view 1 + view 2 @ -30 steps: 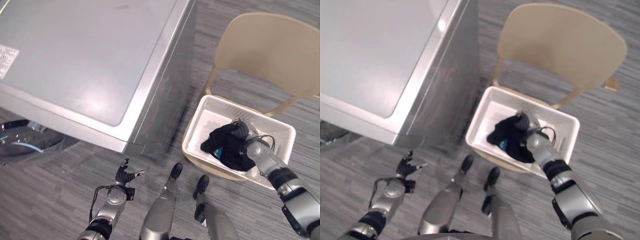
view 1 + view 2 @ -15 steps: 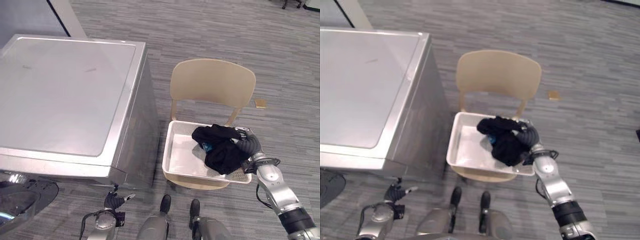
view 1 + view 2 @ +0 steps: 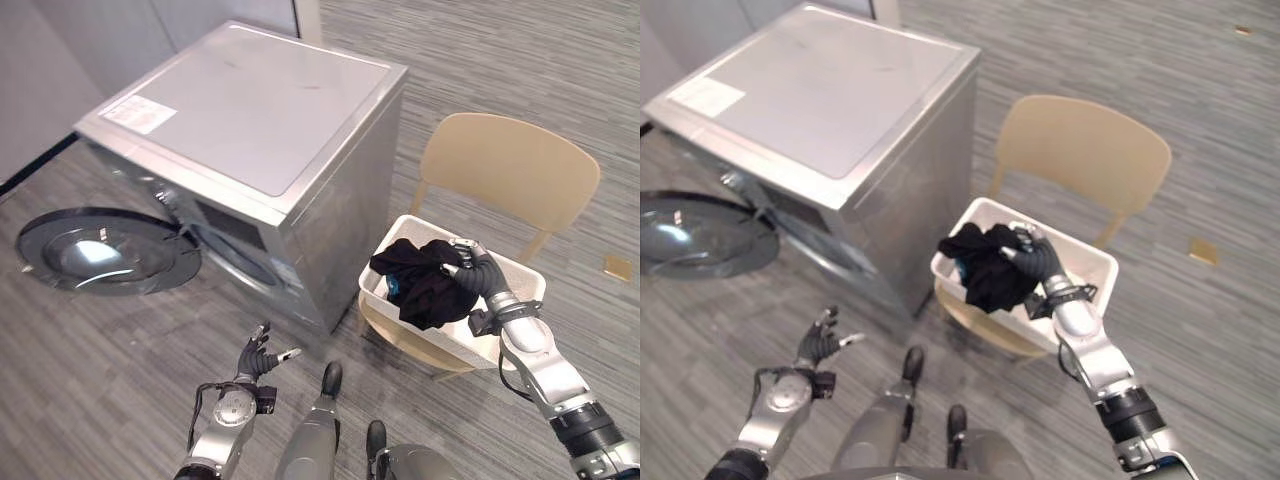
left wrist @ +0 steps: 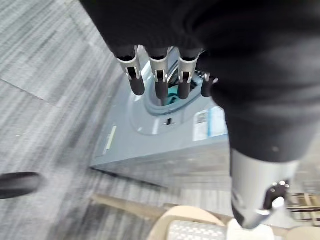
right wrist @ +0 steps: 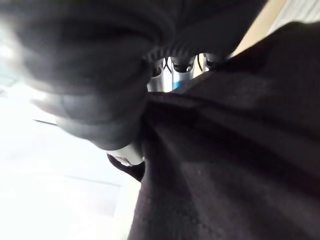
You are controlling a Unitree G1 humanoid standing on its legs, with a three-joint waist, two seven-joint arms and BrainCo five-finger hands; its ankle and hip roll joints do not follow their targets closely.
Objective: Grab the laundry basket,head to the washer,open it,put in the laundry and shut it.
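Observation:
A white laundry basket (image 3: 528,278) stands on the seat of a beige chair (image 3: 510,170), to the right of the silver washer (image 3: 250,110). My right hand (image 3: 477,276) is shut on a bundle of black laundry (image 3: 418,283), held up over the basket's rim; the dark cloth (image 5: 225,165) lies bunched against its fingers. The washer's round door (image 3: 100,250) hangs open at the left, low over the floor. My left hand (image 3: 256,356) hovers low in front of the washer, fingers (image 4: 157,80) straight and holding nothing.
The chair sits close against the washer's right side. Grey carpet runs in front of the washer between the open door and the chair. A small beige tag (image 3: 617,267) lies on the floor at the far right.
The camera has swung, bringing the washer's front and open door into view. My right hand keeps its hold on the black laundry, raised over the basket. The left hand stays open.

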